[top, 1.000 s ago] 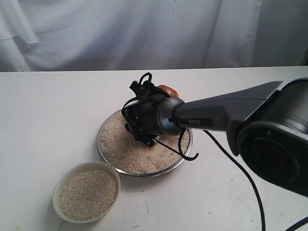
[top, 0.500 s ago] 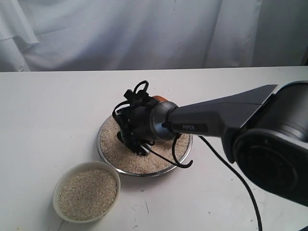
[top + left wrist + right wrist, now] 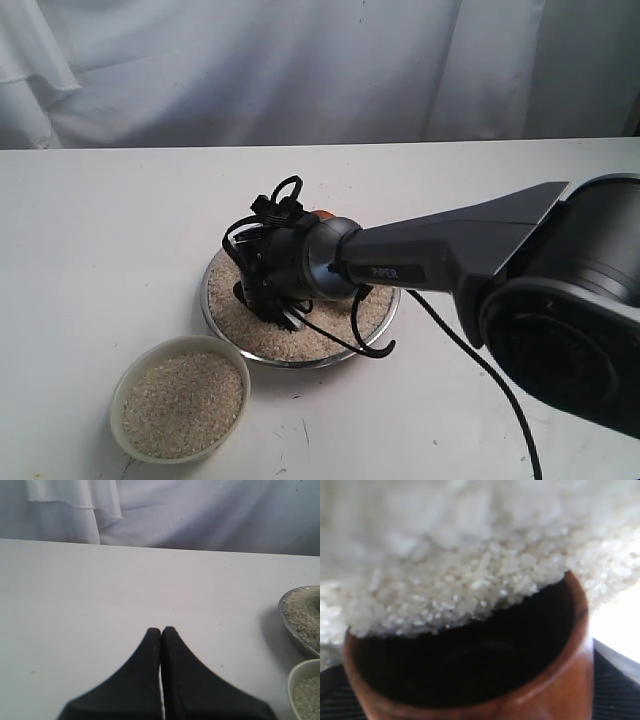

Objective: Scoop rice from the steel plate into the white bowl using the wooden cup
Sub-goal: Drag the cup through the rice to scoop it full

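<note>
The steel plate (image 3: 213, 318) lies mid-table, covered with rice (image 3: 300, 338). My right gripper (image 3: 312, 224) hangs low over the plate's far side, shut on the wooden cup (image 3: 325, 214), of which only an orange sliver shows behind the wrist. In the right wrist view the wooden cup (image 3: 565, 680) is tipped, its dark mouth pushed against the rice (image 3: 470, 570). The white bowl (image 3: 119, 395) stands at the plate's front left, holding rice. My left gripper (image 3: 161, 630) is shut on nothing above bare table, with the steel plate (image 3: 295, 632) and white bowl (image 3: 298, 669) at that view's edge.
A black cable (image 3: 470, 350) trails from the right arm down over the table at the plate's right. White cloth (image 3: 250, 70) hangs behind the table's far edge. The left gripper is out of the exterior view.
The right wrist has moved left and lower across the plate, carrying the cup into the rice. Less of the cup shows behind the wrist. The bowl has not moved.
</note>
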`<state>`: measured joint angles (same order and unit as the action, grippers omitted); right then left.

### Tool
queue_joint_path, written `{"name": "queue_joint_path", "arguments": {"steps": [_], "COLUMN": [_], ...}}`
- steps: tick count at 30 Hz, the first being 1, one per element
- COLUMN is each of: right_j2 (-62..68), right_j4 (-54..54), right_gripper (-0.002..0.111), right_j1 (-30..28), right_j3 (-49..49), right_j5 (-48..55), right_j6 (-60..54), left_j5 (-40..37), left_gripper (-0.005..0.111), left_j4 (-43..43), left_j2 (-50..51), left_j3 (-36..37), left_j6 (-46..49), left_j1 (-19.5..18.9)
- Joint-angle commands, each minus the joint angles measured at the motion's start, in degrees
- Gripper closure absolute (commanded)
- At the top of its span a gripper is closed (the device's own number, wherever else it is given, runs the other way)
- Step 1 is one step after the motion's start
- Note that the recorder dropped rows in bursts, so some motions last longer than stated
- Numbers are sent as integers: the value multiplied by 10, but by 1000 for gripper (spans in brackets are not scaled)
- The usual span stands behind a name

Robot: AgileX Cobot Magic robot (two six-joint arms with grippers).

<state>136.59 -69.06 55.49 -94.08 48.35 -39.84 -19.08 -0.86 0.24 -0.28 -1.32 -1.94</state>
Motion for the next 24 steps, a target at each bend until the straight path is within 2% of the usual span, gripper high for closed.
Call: {"name": "queue_joint_path", "arguments": {"steps": [1,24], "right_j2": [5,-18], "right_j4": [17,97], "right_gripper": [108,108], "right_j1": [-1,-30], "right_j3": [3,2], "right_j5": [-1,-52], "right_j6": [-2,-10], "left_j5": [8,8], "left_gripper": [107,107], "left_j4": [1,1], "left_j2": [-2,-2], "left_j3": [3,3], "left_j6": [0,0], "left_j1": [2,2]}}
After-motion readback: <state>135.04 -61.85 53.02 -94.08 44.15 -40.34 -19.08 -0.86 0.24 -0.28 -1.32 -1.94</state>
